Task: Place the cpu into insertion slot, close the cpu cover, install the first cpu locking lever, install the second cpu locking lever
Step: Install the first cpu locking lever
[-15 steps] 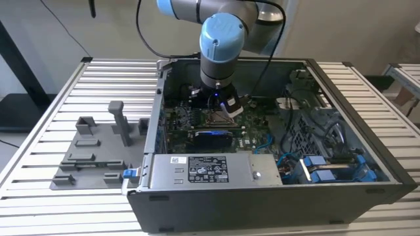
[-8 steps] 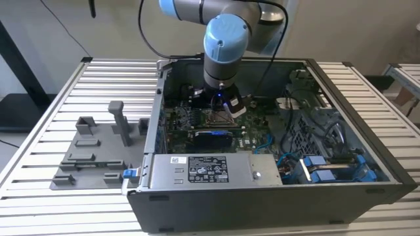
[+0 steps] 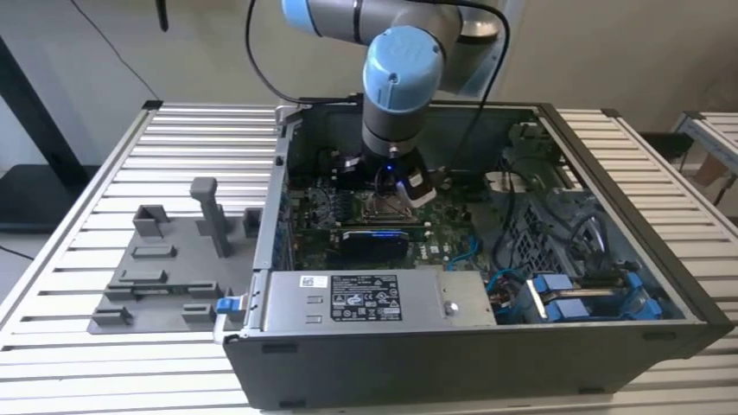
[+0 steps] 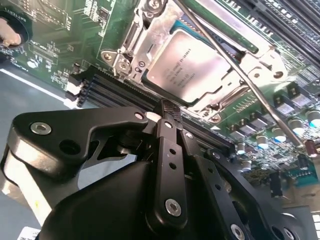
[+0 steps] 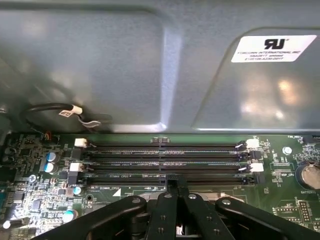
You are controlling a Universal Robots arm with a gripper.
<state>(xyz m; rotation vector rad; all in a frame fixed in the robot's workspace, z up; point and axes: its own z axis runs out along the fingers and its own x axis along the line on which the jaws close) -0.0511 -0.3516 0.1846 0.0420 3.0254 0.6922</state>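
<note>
Arm (image 3: pixel 402 78) reaches down at a tilt into the open PC case (image 3: pixel 461 363), which lies on a slatted counter (image 3: pixel 196 147). In the exterior view the end effector (image 3: pixel 392 186) sits approx mid-case, low over the board. PSU box (image 3: pixel 358 298) w/ white label is at 6 o'clock from it, along the case's near wall. Blue connectors (image 3: pixel 565 298) are at approx 4 o'clock. A grey fixture (image 3: pixel 150 277) w/ an upright post lies on the counter outside the case, at 8 o'clock, toward the exterior view's left.

In the second wrist view the cpu (image 4: pixel 187 67) is seated in its socket on the mobo (image 4: pixel 60 35), silver top up and lying flat. The cpu cover (image 4: pixel 150 27) is down around it, w/ the chip showing thru the cut-out. A thin lever rod (image 4: pixel 240 75) runs diagonally along one edge of the cover. Can't tell if it's hooked under its catch.

End effector (image 4: pixel 167 110) fingers are pressed together w/ nothing between them. The tip is just beside the socket's edge, over the RAM slots (image 4: pixel 115 87), not touching the cpu. Whether the tip touches the board can't be told.

In the first wrist view the end effector (image 5: pixel 175 192) has the same pressed-together look. RAM slots (image 5: pixel 165 162) run just beyond its tip, w/ the grey case wall (image 5: pixel 100 65) behind them. A black cable (image 5: pixel 50 107) lies along the wall's base, and a coin cell (image 5: pixel 311 175) sits at the board's edge.
</note>
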